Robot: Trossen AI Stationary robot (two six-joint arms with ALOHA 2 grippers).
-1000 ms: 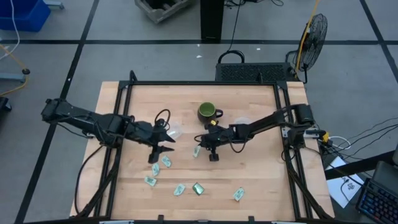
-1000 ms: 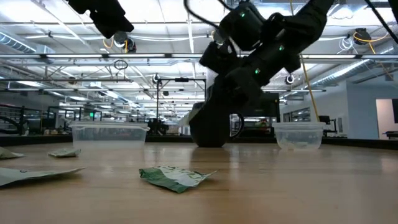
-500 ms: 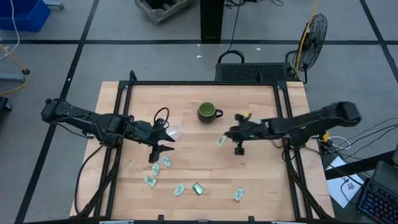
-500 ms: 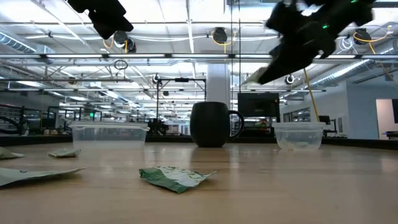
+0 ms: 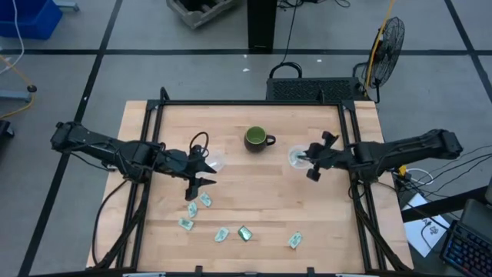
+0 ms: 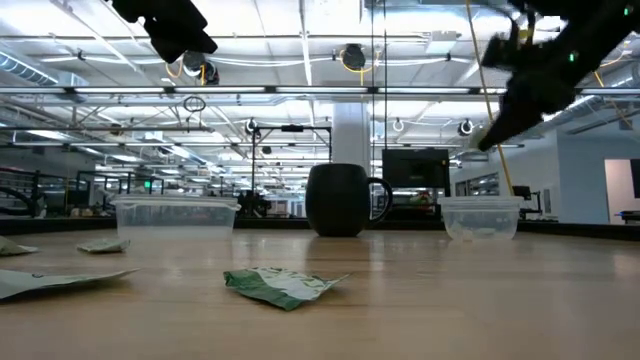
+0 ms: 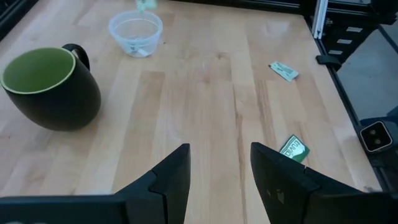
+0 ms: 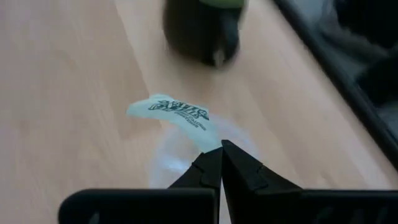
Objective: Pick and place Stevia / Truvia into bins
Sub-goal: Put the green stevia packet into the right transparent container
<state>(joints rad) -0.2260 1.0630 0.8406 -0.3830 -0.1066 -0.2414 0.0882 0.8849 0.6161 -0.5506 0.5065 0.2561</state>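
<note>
- The right claw is hanging over the small clear plastic cup-like bin on the right side of the pale wooden worktop, just right of the dark green ceramic mug with a handle.
- In the right wrist view, the right claw is pinching one corner of a pale green and white paper sweetener packet, its fingertips pressed together on it; the packet is sticking out above the clear bin and is not yet inside.
- In the low view that claw is sitting well above the bin's rim.
- The left claw is hovering over the left half of the worktop, beside the second clear plastic bin.
- In the left wrist view its two dark fingers are standing spread apart with nothing between them.
- The loose packets are lying on the front part of the worktop: two pale ones just in front of the left claw, one nearer the front-left, one beside a darker green packet, and one towards the front right.
- In the low view the crumpled darker green packet is lying closest to the camera.
</note>
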